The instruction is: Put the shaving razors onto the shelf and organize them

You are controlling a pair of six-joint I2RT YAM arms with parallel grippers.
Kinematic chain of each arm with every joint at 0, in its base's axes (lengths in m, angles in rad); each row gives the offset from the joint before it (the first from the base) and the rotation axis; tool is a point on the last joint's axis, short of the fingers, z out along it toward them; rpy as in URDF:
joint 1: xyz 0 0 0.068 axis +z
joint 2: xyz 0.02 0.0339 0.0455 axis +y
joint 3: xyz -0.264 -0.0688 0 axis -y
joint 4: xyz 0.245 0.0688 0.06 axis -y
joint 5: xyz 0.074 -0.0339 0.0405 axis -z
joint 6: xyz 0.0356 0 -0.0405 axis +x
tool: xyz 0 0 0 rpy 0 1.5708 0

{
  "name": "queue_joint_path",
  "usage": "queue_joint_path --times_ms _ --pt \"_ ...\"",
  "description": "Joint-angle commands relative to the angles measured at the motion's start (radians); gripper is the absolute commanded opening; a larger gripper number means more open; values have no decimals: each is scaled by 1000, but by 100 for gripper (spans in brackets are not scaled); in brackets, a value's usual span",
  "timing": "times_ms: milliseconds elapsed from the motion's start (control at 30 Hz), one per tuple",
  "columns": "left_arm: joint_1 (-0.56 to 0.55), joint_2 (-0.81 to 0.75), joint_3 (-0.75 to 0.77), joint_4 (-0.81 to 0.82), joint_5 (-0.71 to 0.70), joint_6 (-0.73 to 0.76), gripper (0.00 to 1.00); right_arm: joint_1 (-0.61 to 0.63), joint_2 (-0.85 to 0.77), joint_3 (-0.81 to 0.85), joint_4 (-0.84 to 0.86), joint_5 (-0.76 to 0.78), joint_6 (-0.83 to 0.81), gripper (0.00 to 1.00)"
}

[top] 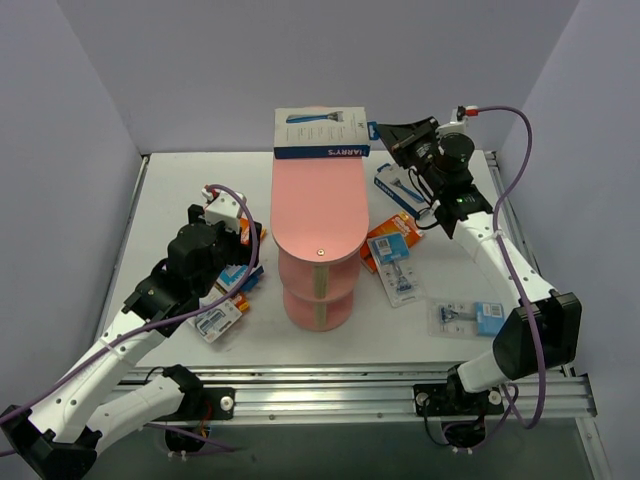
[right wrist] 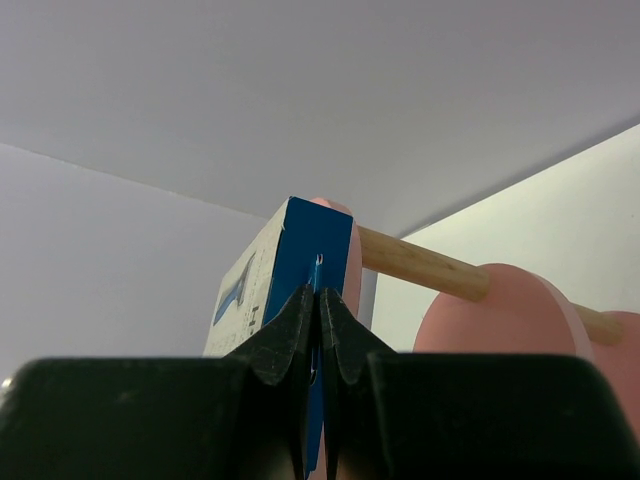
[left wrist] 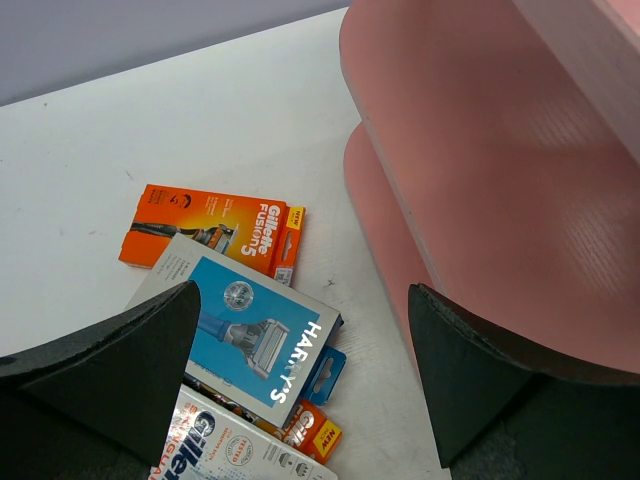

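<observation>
A white-and-blue Harry's razor box (top: 322,132) lies flat at the far end of the pink shelf's long top tier (top: 318,205). My right gripper (top: 385,135) is shut on the blue hang tab of that Harry's box (right wrist: 300,250), the right gripper (right wrist: 318,292) pinching it between closed fingers. Left of the shelf (left wrist: 480,170) lies a pile of razors: another Harry's box (left wrist: 255,340), an orange Gillette card (left wrist: 215,228) and a white Gillette pack (left wrist: 215,450). My left gripper (left wrist: 303,292) hangs open above the pile, holding nothing.
Right of the shelf more razor packs lie flat: an orange card (top: 392,240), a clear blister (top: 402,280), a blue-card blister (top: 465,318) and a blue-white pack (top: 398,188). The beige post (right wrist: 420,262) joins the tiers. A metal rail (top: 400,385) lines the near edge.
</observation>
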Motion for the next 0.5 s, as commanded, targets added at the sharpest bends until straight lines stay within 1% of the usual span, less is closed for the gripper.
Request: queue_joint_path --times_ms 0,467 --pt "-6 -11 8 32 -10 10 94 -10 13 55 61 -35 -7 0" --pt "-6 -12 8 32 -10 10 94 -8 24 66 64 -49 -10 0"
